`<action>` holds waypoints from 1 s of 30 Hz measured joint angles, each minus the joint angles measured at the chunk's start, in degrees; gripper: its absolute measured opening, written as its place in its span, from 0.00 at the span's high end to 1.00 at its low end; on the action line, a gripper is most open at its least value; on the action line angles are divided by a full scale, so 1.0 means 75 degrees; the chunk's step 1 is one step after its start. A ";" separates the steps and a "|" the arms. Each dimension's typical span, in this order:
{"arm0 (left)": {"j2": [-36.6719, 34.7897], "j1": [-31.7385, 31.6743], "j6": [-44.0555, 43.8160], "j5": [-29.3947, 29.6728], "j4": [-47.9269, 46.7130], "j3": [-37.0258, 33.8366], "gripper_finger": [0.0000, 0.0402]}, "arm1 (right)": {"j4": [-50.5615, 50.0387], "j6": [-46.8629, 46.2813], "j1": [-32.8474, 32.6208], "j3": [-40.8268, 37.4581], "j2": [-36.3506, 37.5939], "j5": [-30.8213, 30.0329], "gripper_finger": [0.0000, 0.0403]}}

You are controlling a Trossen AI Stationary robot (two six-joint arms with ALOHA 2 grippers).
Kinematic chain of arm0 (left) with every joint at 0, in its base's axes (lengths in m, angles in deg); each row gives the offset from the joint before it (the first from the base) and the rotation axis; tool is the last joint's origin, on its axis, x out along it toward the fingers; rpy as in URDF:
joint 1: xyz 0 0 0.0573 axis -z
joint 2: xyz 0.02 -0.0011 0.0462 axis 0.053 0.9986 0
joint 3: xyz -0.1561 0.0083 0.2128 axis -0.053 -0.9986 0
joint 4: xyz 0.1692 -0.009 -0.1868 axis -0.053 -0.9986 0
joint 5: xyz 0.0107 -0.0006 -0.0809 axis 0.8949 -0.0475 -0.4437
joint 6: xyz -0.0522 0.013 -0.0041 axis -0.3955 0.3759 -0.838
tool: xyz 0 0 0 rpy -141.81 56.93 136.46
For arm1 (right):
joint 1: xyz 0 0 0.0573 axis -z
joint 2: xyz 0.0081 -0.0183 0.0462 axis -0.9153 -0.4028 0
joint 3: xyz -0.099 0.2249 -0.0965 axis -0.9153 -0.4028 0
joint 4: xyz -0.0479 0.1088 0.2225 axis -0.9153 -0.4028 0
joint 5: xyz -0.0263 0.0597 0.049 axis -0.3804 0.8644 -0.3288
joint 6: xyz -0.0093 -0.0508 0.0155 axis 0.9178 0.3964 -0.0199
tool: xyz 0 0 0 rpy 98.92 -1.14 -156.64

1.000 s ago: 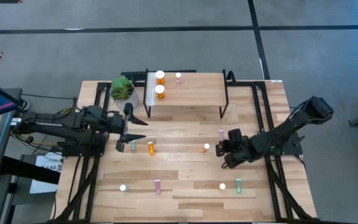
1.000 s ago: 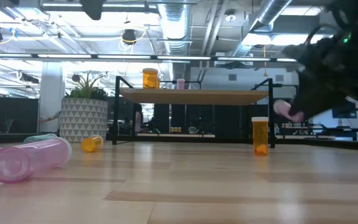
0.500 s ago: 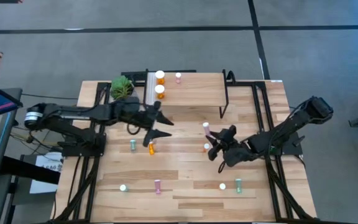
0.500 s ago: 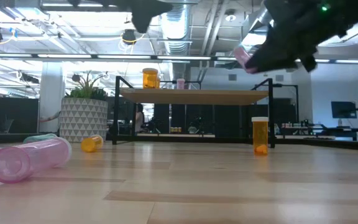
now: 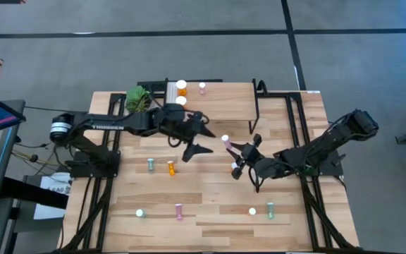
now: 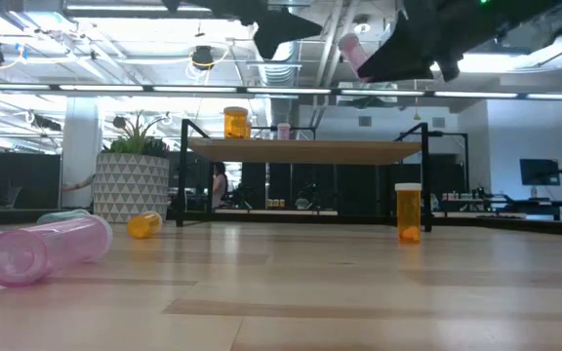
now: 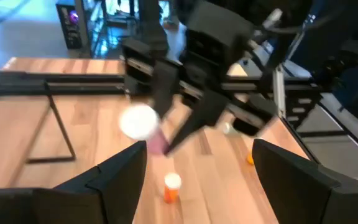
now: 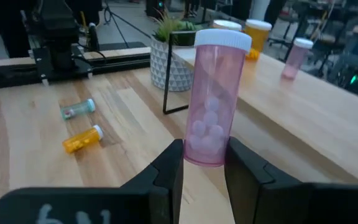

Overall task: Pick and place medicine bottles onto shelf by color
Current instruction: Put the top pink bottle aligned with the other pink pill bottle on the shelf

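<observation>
A pink medicine bottle (image 8: 213, 99) with a white cap is up in the air over the middle of the table, in front of the shelf (image 5: 217, 106). My right gripper (image 5: 237, 154) is shut on it. My left gripper (image 5: 206, 132) stands open just to the table's left of the bottle's cap (image 7: 139, 121), with nothing between its fingers. Two orange bottles (image 5: 182, 87) and a pink one (image 5: 202, 87) stand on the shelf. Several other bottles are on the table, among them an upright orange one (image 6: 409, 212) and a lying pink one (image 6: 47, 249). My right gripper pinches the lower part of the pink bottle's body (image 8: 207, 152) between its two fingers (image 8: 169, 168). It reaches in from the table's right side, nearly level. The bottle is lifted clear of the table, tilted, with its white cap (image 5: 225, 139) toward my left gripper.
A potted plant (image 5: 138, 99) stands at the shelf's left end. A teal bottle (image 5: 151, 164) and an orange one (image 5: 171, 167) lie left of centre. Several small bottles (image 5: 179, 211) stand or lie along the near side of the table.
My left arm has swung from the table's left side out to the centre, ending beside the pink bottle. My right gripper has lifted the pink bottle well clear of the table, carried it leftward and rolled its wrist, turning the cap toward my left gripper.
</observation>
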 joint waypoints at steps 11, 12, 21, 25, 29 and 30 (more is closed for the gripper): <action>0.0713 -0.0265 -0.0056 -0.0455 -0.0050 0.0598 0.30 | 0.0753 0.1069 0.0075 0.0000 -0.0104 0.0209 0.73; 0.0743 -0.0265 -0.0041 -0.0463 -0.0054 0.0615 0.30 | 0.0878 0.1179 0.0096 0.0000 -0.0114 0.0252 0.73; 0.0792 -0.0265 0.0150 -0.0340 -0.0047 0.0675 0.30 | 0.0971 0.1278 0.0354 0.0000 -0.0105 0.0663 0.73; 0.0792 -0.0265 0.0310 -0.0027 -0.0050 0.0675 0.31 | 0.0991 0.1275 0.0417 0.0000 -0.0105 0.0899 0.73; 0.0792 -0.0265 0.0346 0.0032 -0.0050 0.0675 0.39 | 0.1005 0.1275 0.0454 0.0000 -0.0105 0.0935 0.73; 0.0792 -0.0265 0.0346 0.0032 -0.0050 0.0675 0.41 | 0.1006 0.1275 0.0455 0.0000 -0.0105 0.0961 0.73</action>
